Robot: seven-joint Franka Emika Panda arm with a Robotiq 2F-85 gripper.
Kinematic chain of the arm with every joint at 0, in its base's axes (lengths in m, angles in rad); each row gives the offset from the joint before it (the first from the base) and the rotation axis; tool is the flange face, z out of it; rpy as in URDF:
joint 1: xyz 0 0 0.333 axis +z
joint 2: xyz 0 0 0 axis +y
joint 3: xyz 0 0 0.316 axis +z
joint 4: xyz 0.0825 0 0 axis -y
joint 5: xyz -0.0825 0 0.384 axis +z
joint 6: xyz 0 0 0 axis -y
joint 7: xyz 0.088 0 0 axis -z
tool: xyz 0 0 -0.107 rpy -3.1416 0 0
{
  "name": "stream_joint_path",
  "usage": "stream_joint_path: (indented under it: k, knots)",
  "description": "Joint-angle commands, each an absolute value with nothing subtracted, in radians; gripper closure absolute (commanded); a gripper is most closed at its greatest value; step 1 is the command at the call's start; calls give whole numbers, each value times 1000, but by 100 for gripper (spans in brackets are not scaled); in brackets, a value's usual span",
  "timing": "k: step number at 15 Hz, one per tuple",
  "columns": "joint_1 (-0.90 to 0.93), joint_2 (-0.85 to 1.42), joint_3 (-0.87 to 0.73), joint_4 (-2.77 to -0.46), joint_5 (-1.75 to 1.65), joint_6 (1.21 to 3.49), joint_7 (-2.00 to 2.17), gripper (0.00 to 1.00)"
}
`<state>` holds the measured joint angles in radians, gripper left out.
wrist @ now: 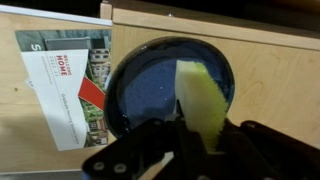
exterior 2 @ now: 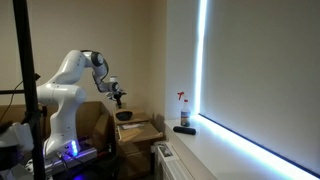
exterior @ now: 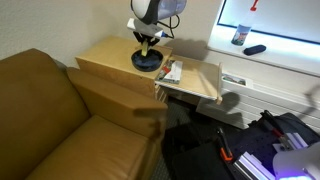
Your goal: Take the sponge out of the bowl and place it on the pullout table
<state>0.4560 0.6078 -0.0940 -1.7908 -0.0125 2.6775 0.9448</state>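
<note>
In the wrist view my gripper is shut on the yellow-green sponge and holds it upright just over the dark blue bowl. The bowl looks empty beneath it. In an exterior view the gripper hangs a little above the bowl, which stands on the light-wood side table. The thin pullout table extends beside it. In an exterior view the gripper is above the bowl.
White-and-red printed papers lie right beside the bowl and also show in an exterior view. The boxy side table adjoins a brown sofa. A spray bottle and a dark object stand on the window sill.
</note>
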Motion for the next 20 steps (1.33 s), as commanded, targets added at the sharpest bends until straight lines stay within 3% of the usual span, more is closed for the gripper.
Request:
stream_joint_path:
  k: [1,3,6,14,20]
  knots:
    - [499,418,-147,-2038,-64,2712,1103,91]
    - [532,339,-195,-2144,-147,2699,1262,89]
    - [691,246,-401,-2314,-299,2727,1521,97]
    - [1126,157,-980,-2665,-650,2869,2199,97]
    - [1041,358,-1157,-2690,-841,3322,2486,97]
